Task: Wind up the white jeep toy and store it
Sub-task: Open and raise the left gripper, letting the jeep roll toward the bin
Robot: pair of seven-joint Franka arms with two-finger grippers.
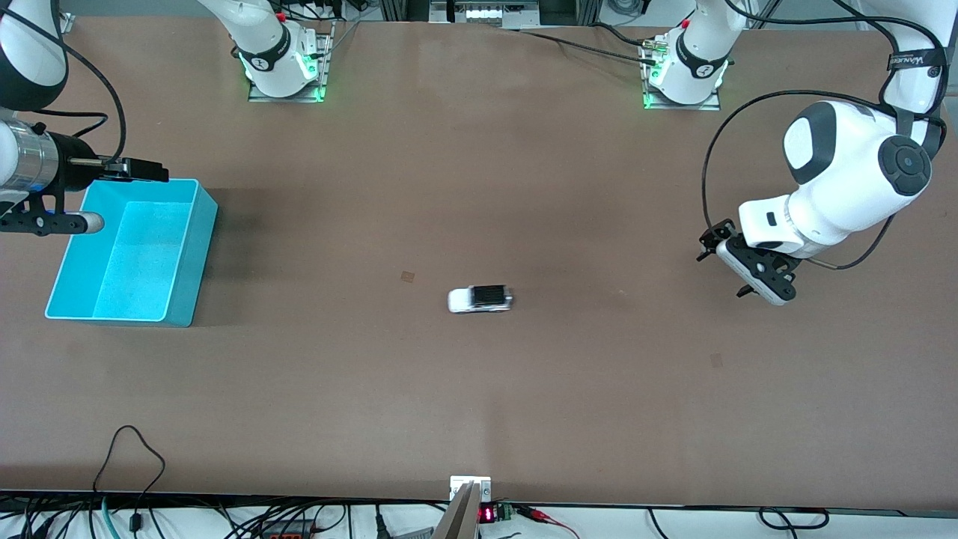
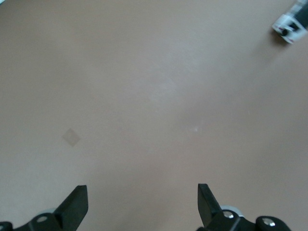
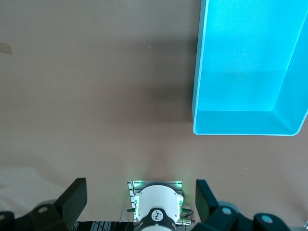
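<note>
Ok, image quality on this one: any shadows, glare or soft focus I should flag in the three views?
Front view: even light, a soft shadow on the table beside the turquoise bin, green glow at both arm bases, the white jeep toy sharp. Left wrist view: washed-out and soft, the jeep blurred at the frame's corner. Right wrist view: a broad shadow beside the bin, whose bright inside looks slightly overexposed.

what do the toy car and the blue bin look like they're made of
Toy car: likely hard plastic, possibly die-cast; glossy white body with a black roof panel. Bin: looks like molded plastic, with thin turquoise walls, a slightly translucent glow, smooth rounded corners and a faint sheen inside.
</note>
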